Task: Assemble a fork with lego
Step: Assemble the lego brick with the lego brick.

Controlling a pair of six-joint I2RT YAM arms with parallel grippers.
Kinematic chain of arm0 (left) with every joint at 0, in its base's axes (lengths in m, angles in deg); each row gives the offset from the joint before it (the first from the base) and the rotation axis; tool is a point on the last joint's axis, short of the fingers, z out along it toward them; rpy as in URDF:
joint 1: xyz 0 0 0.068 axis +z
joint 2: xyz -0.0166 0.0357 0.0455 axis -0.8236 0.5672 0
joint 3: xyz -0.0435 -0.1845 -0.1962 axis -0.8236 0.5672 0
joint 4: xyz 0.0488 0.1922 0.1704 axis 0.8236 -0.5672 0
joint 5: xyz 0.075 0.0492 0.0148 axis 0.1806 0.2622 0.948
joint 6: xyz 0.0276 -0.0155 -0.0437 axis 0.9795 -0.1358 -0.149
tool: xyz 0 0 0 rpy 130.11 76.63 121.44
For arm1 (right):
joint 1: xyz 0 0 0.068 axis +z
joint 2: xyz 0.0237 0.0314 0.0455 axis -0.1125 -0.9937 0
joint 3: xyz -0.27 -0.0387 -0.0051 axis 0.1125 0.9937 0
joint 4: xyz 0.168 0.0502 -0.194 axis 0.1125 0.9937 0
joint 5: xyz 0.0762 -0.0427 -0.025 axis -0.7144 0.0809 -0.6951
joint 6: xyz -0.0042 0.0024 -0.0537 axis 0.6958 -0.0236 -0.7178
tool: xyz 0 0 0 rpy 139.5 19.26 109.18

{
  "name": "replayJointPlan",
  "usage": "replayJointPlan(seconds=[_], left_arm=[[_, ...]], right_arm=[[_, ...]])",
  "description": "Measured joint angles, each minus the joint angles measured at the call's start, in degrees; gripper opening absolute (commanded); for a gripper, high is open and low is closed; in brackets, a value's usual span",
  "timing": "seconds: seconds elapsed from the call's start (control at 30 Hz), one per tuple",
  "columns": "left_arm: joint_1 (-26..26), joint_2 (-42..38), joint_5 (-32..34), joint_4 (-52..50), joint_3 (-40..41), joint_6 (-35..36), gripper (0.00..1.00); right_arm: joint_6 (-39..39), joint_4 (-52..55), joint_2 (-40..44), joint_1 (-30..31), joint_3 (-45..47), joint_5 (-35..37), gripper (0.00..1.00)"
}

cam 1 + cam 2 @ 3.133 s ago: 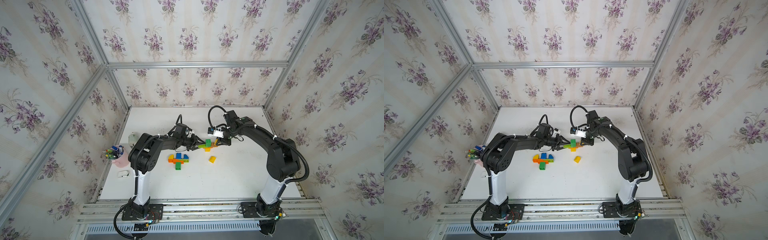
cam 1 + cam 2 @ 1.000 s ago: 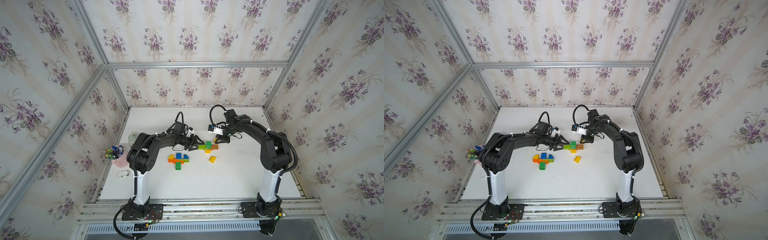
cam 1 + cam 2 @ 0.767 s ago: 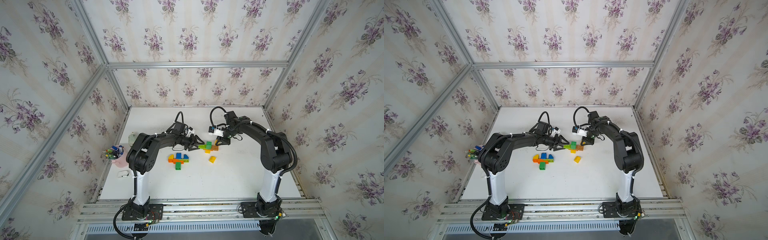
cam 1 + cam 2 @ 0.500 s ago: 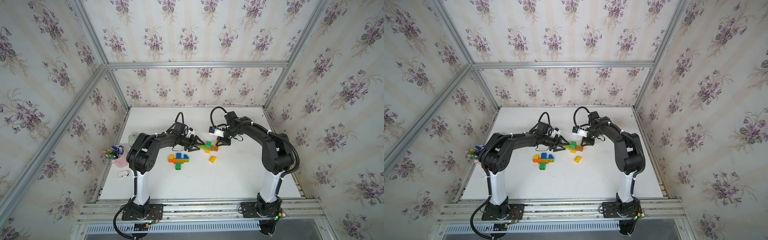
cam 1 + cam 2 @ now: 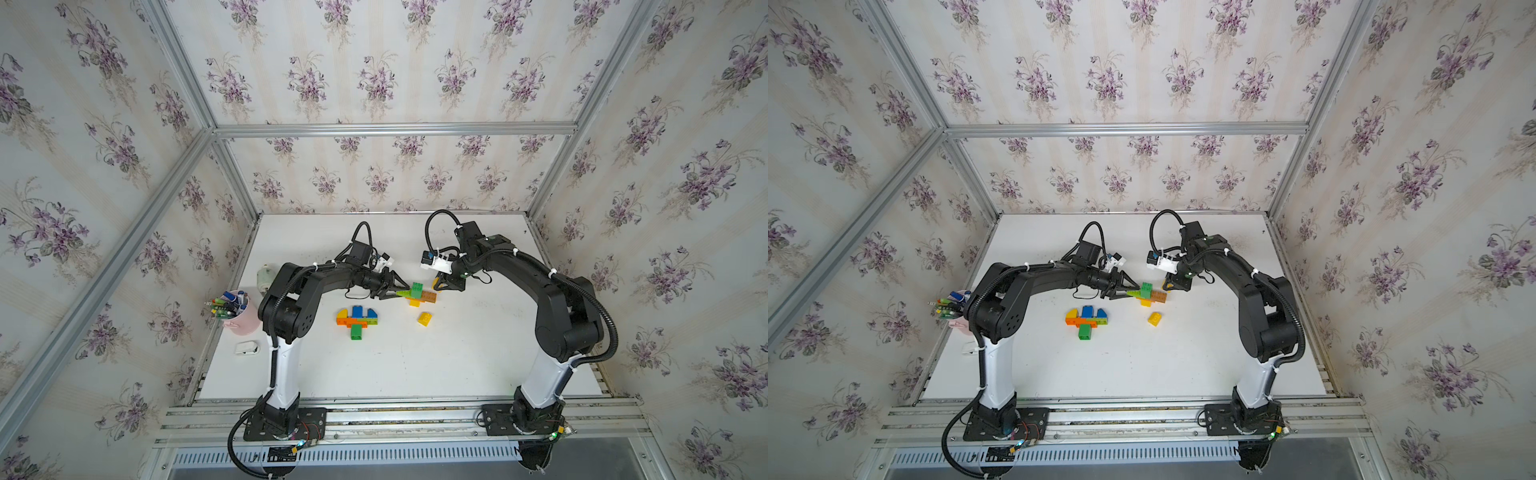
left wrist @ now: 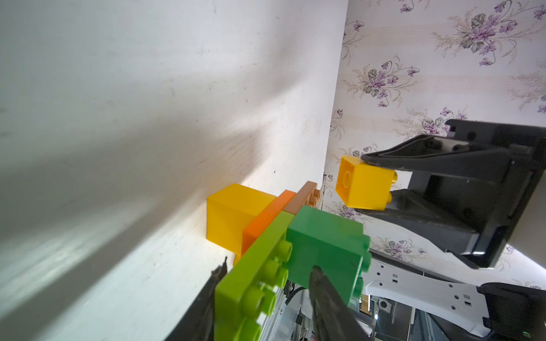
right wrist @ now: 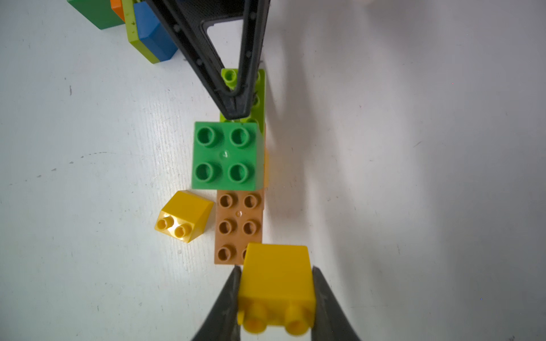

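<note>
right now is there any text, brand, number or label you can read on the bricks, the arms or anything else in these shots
None can be read.
Green square studded plastic brick: only a small moulded dot between the studs, no lettering.
Brown flat studded plastic brick: the same, no lettering.
Pink cup of coloured marker pens: any print is too small to read.
White camera mount on the right wrist: no legible marking.

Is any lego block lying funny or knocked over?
Yes, one. A loose yellow brick lies tipped on its side on the table beside the brown plate, with its studs pointing sideways instead of up. The green brick sits studs-up as it should.
</note>
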Motion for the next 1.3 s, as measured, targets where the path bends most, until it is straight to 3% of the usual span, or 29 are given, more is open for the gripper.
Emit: replayJointPlan(seconds=[0.6, 1.3], left_arm=[[0.0, 0.7, -0.5, -0.3, -0.1, 0.6, 0.32], [0.0, 1.5, -1.4, -0.9, -0.5, 1.5, 0.33]], right_arm=[[1.1, 0.2, 1.6, 0.7, 2.8, -2.1, 0.07], [0.3, 3.5, -3.7, 2.2, -2.0, -0.6, 0.07]])
